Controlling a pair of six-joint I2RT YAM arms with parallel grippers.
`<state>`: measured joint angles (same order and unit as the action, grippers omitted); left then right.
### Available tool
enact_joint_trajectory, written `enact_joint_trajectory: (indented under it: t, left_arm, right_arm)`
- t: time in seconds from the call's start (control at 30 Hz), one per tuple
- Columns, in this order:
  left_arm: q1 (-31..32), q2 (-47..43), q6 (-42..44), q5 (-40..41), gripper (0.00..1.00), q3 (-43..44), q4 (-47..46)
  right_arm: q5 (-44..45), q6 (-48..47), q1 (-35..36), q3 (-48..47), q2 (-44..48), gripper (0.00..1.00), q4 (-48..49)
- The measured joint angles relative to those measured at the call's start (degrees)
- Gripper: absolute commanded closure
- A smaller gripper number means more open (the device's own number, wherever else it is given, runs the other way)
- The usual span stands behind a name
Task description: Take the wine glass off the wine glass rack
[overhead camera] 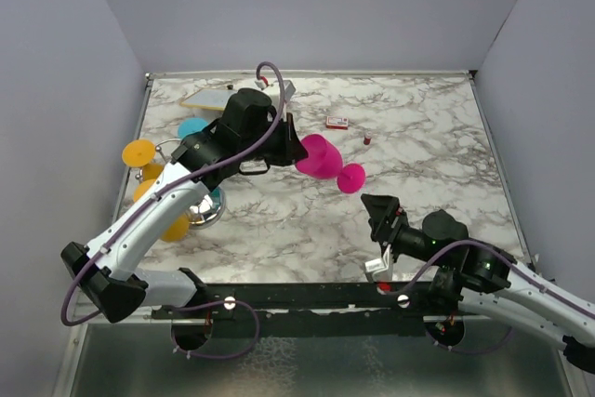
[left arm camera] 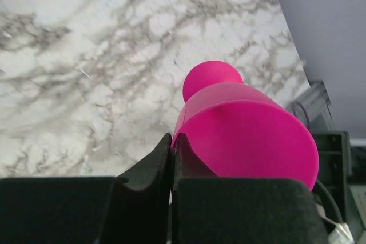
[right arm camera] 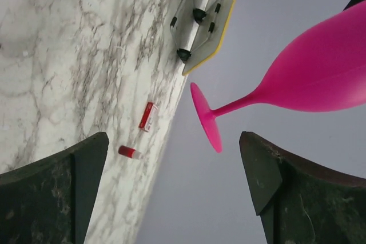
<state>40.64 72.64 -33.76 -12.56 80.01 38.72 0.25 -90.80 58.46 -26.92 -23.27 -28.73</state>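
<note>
The pink wine glass (overhead camera: 318,156) hangs sideways above the table, its round foot (overhead camera: 350,178) pointing right. My left gripper (overhead camera: 282,139) is shut on the rim of its bowl. In the left wrist view the fingers (left arm camera: 154,161) pinch the thin wall of the glass (left arm camera: 246,130). The wine glass rack (overhead camera: 206,212), a chrome stand with a domed base, stands at the left, partly behind my left arm. My right gripper (overhead camera: 381,215) is open just right of the foot and below it, holding nothing. The right wrist view shows the glass (right arm camera: 320,78) beyond the spread right gripper (right arm camera: 174,147).
Yellow glasses (overhead camera: 139,152) and a teal one (overhead camera: 192,126) sit around the rack. A flat board (overhead camera: 209,98) lies at the back left. A small red box (overhead camera: 337,123) and a red-capped tube (overhead camera: 367,139) lie on the marble behind the glass. Grey walls surround the table.
</note>
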Motion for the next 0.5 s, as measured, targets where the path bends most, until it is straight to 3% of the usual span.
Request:
enact_joint_trajectory:
  t: [0.23, 0.5]
  left_arm:
    - [-0.44, 6.62, 4.20, 15.98, 1.00, 11.76, 3.74]
    - [-1.53, 22.25, 6.38, 20.70, 1.00, 19.26, 5.95]
  right_arm:
    - [2.62, 28.37, 0.09, -5.29, -4.74, 0.01, 9.11]
    - [26.05, 59.19, 0.09, -11.63, -15.82, 0.01, 22.64]
